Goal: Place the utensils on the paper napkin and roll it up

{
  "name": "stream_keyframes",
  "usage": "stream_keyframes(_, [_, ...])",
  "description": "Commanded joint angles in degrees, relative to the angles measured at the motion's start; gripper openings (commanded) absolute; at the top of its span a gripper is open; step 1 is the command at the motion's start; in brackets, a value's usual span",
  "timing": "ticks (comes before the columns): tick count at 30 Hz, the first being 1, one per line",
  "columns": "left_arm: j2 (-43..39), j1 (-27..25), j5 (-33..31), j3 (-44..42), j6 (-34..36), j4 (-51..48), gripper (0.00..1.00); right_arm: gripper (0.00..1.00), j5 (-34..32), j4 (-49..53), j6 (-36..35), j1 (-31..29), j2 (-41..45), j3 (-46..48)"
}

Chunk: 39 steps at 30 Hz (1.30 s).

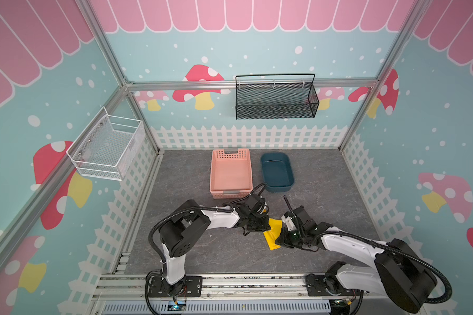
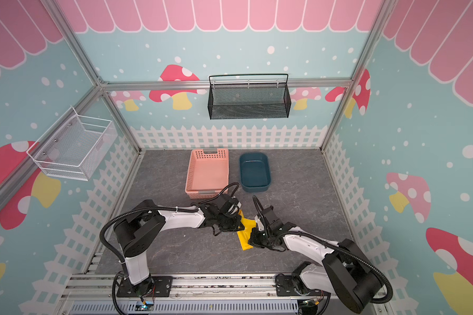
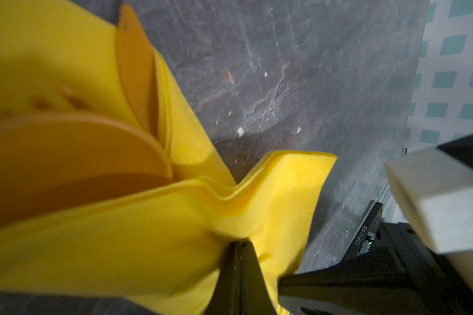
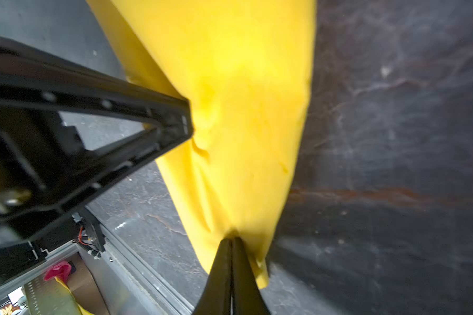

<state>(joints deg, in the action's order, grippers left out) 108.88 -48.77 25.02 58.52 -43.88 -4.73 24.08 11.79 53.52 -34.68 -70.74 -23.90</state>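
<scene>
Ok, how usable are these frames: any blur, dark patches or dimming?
Left wrist view: the near utensils and paper napkin are soft, the table behind sharper. Right wrist view: napkin blurred, table partly dark. Both top views: sharp centre, corners dimmer.

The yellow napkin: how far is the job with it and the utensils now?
Done: orange utensils already lie inside the folded napkin; at least two are visible. In hand: the left claw and the right claw are both shut on the napkin. Left: finishing the roll, which looks loose and open at one end.
</scene>
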Motion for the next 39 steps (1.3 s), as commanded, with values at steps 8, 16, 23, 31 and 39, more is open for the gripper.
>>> stream_keyframes(8, [1.62, -0.09, -0.62, -1.15, 2.09, -5.84, 0.02, 0.01, 3.99, -3.70, 3.37, -1.98, 0.45, 5.18])
stream_keyframes(16, [1.60, 0.17, 1.67, -0.51, 4.47, -7.96, 0.02, 0.01, 1.53, 0.62, 3.62, -3.21, 5.69, -1.29])
stream_keyframes(23, [1.90, 0.17, 1.53, -0.38, 4.44, -8.11, 0.02, 0.02, -1.47, 1.09, 2.28, -1.58, 4.52, -4.34])
stream_keyframes(31, [1.38, 0.26, -0.25, -0.63, 3.99, -8.71, 0.02, 0.02, 2.00, -4.85, 0.50, -1.27, -3.80, -4.53])
stream_keyframes(39, [-0.15, 0.43, -3.24, -1.78, 1.80, -9.07, 0.02, 0.01, -1.94, -3.15, -2.28, -1.17, -7.59, -1.44])
